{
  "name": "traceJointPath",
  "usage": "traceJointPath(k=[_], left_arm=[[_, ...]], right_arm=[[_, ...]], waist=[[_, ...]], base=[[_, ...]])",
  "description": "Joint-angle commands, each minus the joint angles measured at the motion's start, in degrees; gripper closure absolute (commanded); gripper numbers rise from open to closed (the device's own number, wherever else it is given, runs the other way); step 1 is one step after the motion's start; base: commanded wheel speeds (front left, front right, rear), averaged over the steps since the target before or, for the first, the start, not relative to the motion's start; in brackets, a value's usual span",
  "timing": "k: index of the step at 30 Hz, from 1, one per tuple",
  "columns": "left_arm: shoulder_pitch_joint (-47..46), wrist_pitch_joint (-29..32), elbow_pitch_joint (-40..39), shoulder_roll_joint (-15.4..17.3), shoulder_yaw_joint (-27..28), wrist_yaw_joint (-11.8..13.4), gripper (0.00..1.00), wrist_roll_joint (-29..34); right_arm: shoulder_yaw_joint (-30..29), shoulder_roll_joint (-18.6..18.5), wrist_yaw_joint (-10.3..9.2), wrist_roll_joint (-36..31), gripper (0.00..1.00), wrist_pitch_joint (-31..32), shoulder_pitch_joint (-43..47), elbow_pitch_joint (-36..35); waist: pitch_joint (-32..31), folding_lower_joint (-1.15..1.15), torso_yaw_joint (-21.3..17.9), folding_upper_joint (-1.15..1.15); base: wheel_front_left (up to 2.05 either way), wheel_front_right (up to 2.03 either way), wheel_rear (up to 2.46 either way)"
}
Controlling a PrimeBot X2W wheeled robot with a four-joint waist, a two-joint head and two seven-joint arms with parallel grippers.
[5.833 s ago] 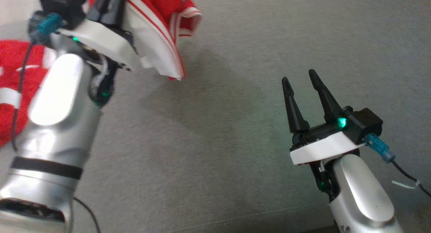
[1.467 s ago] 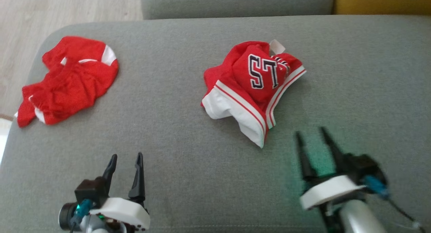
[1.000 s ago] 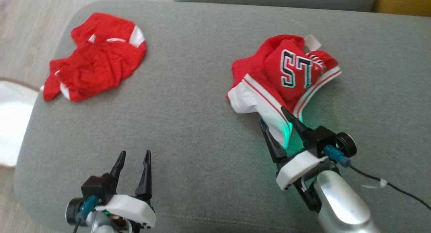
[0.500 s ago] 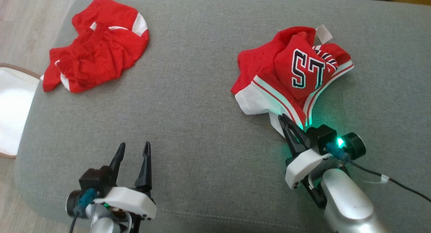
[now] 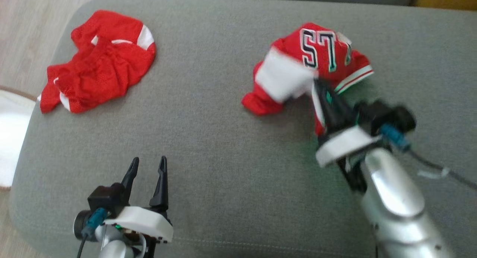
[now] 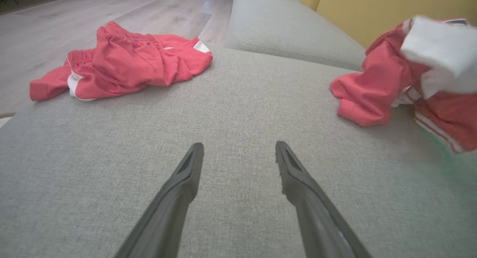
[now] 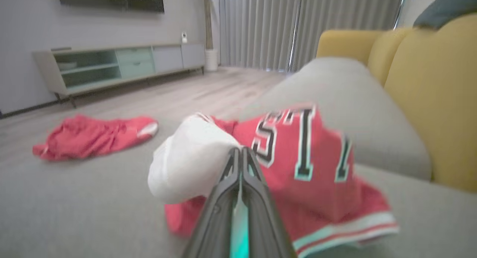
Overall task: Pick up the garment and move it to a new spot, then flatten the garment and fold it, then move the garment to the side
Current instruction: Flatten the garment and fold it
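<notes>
- Two red garments are lying on the grey sofa (image 5: pixel 208 150): a lettered jersey (image 5: pixel 324 53) in the upper right of the head view and red shorts (image 5: pixel 100 60) in the upper left, well apart.
- The right gripper (image 5: pixel 321 87) is pinching the jersey's white edge, fingers pressed together, holding that fold raised off the cushion.
- The left gripper (image 5: pixel 148 164) is hovering at the lower left, fingers spread wide, holding nothing.

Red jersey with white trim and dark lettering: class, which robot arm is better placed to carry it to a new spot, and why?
Right. The right arm's fingers are shut on the white edge of the red lettered jersey; the left arm's fingers stand open over the grey cushion, apart from it.
</notes>
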Motion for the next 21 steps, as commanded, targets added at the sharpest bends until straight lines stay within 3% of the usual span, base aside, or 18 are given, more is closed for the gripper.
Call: traceJointPath(k=[1, 7, 16, 21], left_arm=[[-1.1, -0.5, -1.6, 0.1, 1.6, 0.1, 0.00, -0.2], [-0.6, -0.5, -1.5, 0.1, 0.6, -0.2, 0.00, -0.8], [-0.3, -0.5, -0.5, 0.1, -4.0, -0.4, 0.00, -2.0], [0.6, -0.5, -0.5, 0.1, -4.7, 0.0, 0.00, -2.4]], right_arm=[[0.9, 0.3, 0.43, -0.1, 1.00, -0.8, -4.0, -3.3], [3.7, -0.9, 0.43, -0.9, 1.00, -0.8, -16.5, -7.4], [12.2, -3.5, 0.43, 1.5, 1.00, -0.8, -39.8, 1.1], [14.1, -4.3, 0.43, 2.7, 1.00, -0.8, -47.8, 5.5]], waist=[[-0.9, 0.00, -0.5, 0.00], [-2.9, 0.00, 0.3, 0.00], [-4.4, 0.00, 9.7, 0.00], [-4.5, 0.00, 13.0, 0.00]], base=[[0.00, 0.00, 0.00], [0.00, 0.00, 0.00], [0.00, 0.00, 0.00], [0.00, 0.00, 0.00]])
